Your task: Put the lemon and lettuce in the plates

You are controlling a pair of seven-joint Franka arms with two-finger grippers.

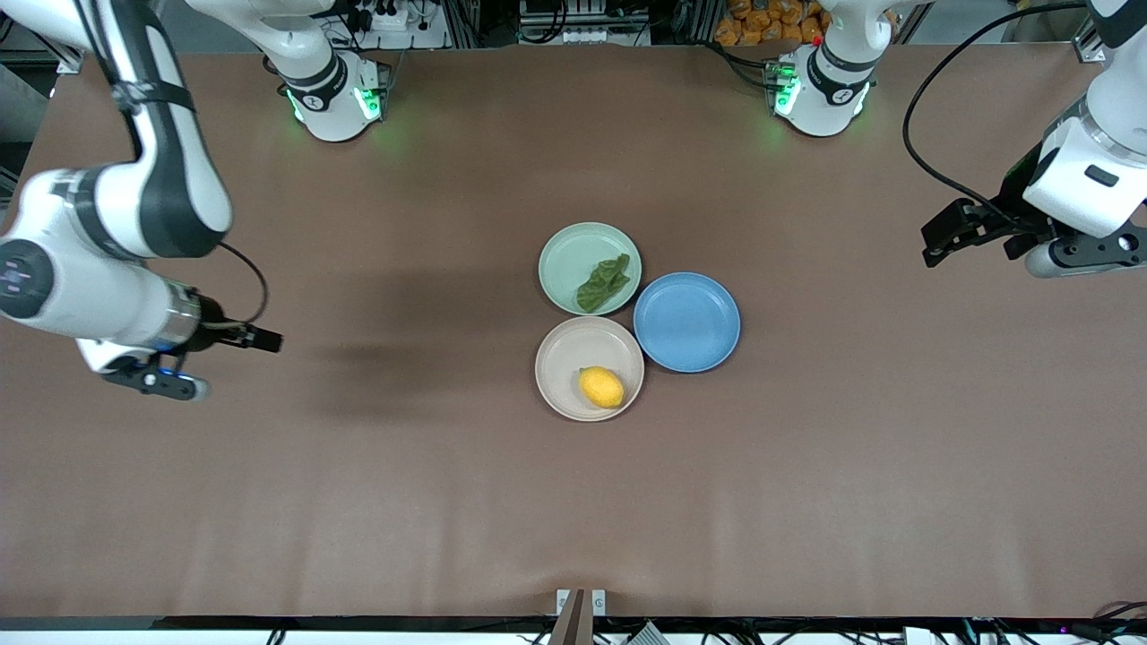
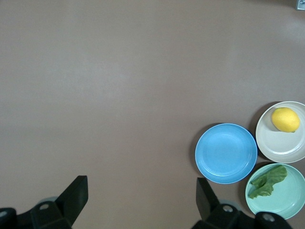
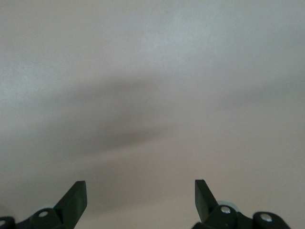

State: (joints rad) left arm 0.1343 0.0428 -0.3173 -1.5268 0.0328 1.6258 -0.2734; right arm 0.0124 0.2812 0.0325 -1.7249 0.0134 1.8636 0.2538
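The yellow lemon [image 1: 601, 387] lies in the beige plate [image 1: 569, 358]. The dark-green lettuce [image 1: 603, 282] lies in the mint green plate [image 1: 572, 251], which touches the beige one. My left gripper [image 1: 934, 245] is open and empty, up over bare table toward the left arm's end. My right gripper [image 1: 267, 340] is open and empty over bare table toward the right arm's end. The left wrist view shows the left gripper [image 2: 141, 198], the lemon [image 2: 285, 119] in the beige plate [image 2: 281, 145] and the lettuce [image 2: 269, 181] in the mint plate [image 2: 286, 202]. The right wrist view shows only the right gripper [image 3: 141, 198] over table.
An empty blue plate [image 1: 686, 322] sits beside the two other plates, toward the left arm's end; it also shows in the left wrist view [image 2: 226, 153]. The brown table [image 1: 358, 502] is bare around the plates. A small bracket [image 1: 580, 602] stands at the table's near edge.
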